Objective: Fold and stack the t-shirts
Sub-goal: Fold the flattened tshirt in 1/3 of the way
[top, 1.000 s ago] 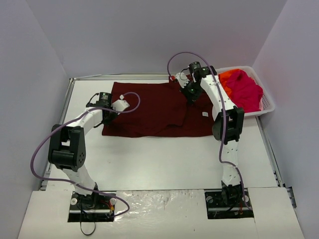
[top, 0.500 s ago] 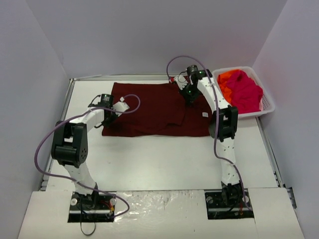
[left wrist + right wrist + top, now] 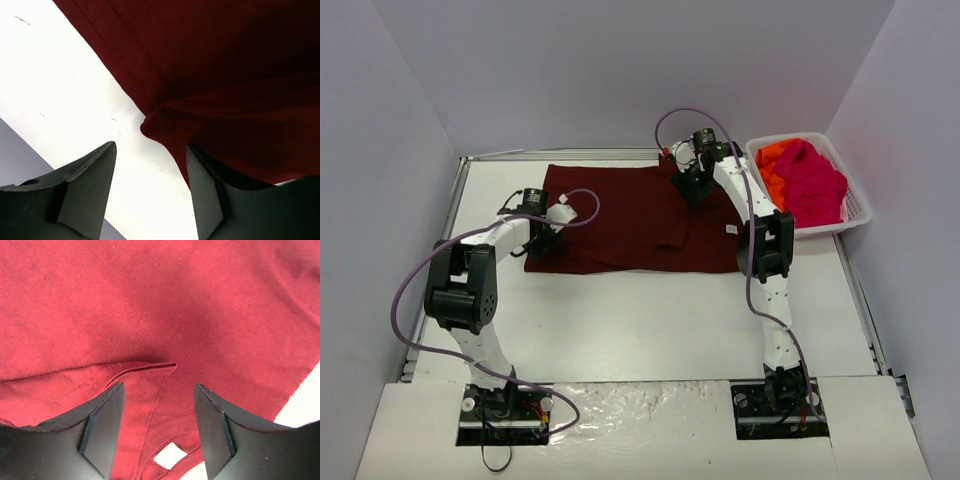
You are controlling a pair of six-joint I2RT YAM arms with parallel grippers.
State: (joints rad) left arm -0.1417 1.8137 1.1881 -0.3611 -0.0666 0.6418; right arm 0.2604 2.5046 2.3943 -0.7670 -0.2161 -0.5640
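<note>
The dark maroon t-shirt (image 3: 620, 215) lies spread flat across the back of the table, one side folded over, with its white neck label (image 3: 730, 230) showing. My left gripper (image 3: 542, 240) is open at the shirt's front left corner. In the left wrist view that gripper (image 3: 150, 150) has bare table between its jaws, and the shirt's (image 3: 225, 75) folded edge lies just ahead. My right gripper (image 3: 685, 185) is open low over the shirt's back right part. In the right wrist view that gripper (image 3: 159, 390) straddles a hemmed fold corner (image 3: 170, 365) above the label (image 3: 169, 456). It holds nothing.
A white lattice basket (image 3: 855, 215) stands at the back right, holding a bright pink shirt (image 3: 812, 180) and an orange one (image 3: 775, 158). Grey walls close in the table on three sides. White table surface (image 3: 640, 320) lies between the shirt and the arm bases.
Both grippers were shut and now stand open, and the maroon cloth has been let go. The right gripper has shifted slightly back and left.
</note>
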